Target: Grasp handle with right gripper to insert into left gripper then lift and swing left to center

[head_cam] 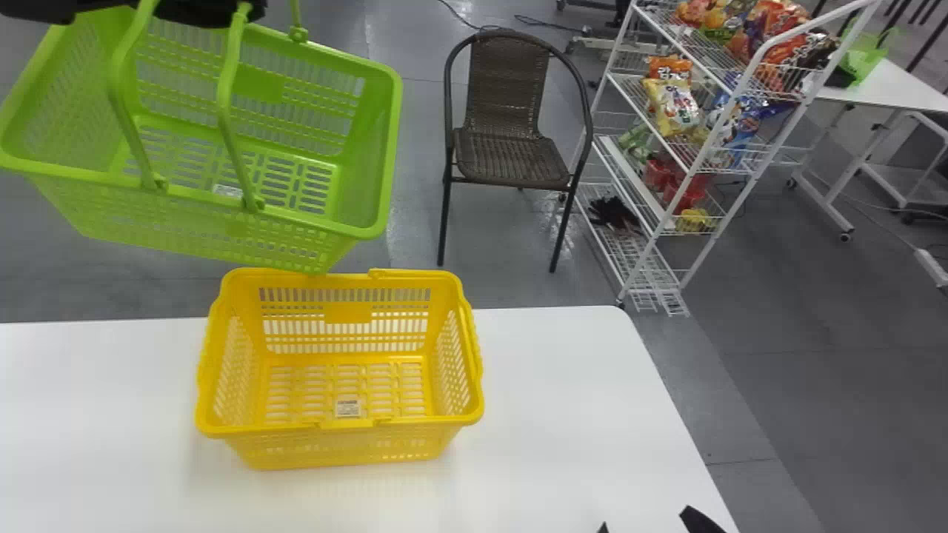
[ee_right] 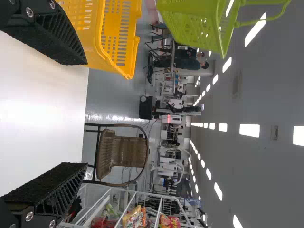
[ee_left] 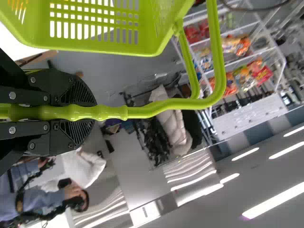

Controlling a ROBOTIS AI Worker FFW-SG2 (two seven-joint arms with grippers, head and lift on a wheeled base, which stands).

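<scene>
1. The left gripper (ee_left: 85,112) is clamped on the smooth green plastic handle (ee_left: 166,105) of a bright green, slotted plastic basket (head_cam: 185,215). The right gripper (ee_right: 87,114) has its two fingers well apart, nothing between them.
2. Taking the yellow slotted plastic basket (head_cam: 341,448) on the white table (head_cam: 555,385) as the clock's centre, the green basket hangs in the air at about eleven o'clock, toward the far table edge; the right gripper lies near four o'clock.
3. The handover and lift look done; the swing to the centre seems to be what remains, since the green basket sits left of the middle.
4. The likeliest trouble is a knock: the green basket's low corner overlaps the yellow one's far rim in the head view, so losing height during the swing could catch that rim and drag the yellow basket along.
5. The load hangs from the handle, so a brisk start or stop could set it rocking, or let the handle turn or slip between the pads.
6. Open room: bare table runs from two to four o'clock of the yellow basket. Past the far edge, a brown woven chair (head_cam: 511,155) stands at one o'clock and a white wire rack (head_cam: 690,178) of snack bags at two, both limiting a wide outward sweep.
</scene>
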